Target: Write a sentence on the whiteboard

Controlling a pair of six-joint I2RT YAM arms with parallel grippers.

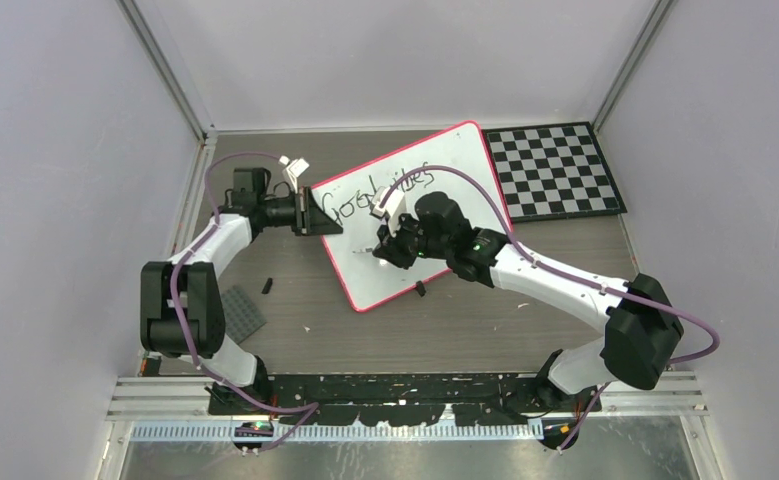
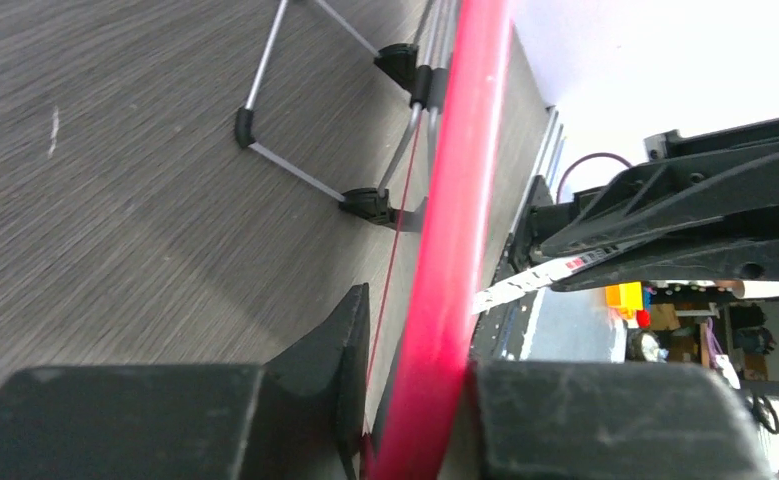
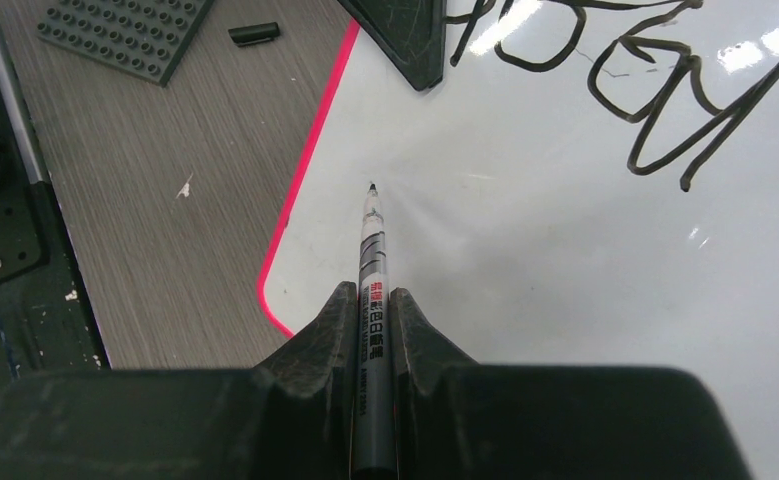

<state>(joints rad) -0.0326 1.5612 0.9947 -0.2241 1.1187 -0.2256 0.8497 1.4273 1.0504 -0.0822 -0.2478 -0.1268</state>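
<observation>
**A:** How will the whiteboard take a pen stroke?

**B:** I'd judge it light and stiff, with a glossy, slick face. On its clip feet it could skate or pivot across the table. The thin red rim looks like the sensible hold, and the left gripper is clamped there, on the board's left edge.

**A:** And the sentence?

**B:** It's a black scrawl across the board's far part, roughly "Good vibes". The right gripper is closed on a marker. The tip is over bare white near the board's near-left corner, but I cannot tell if it touches.

**A:** What's around it?

**B:** A checkerboard mat lies just beyond the board's right corner. A grey studded plate and a small black piece lie off its left side.
</observation>
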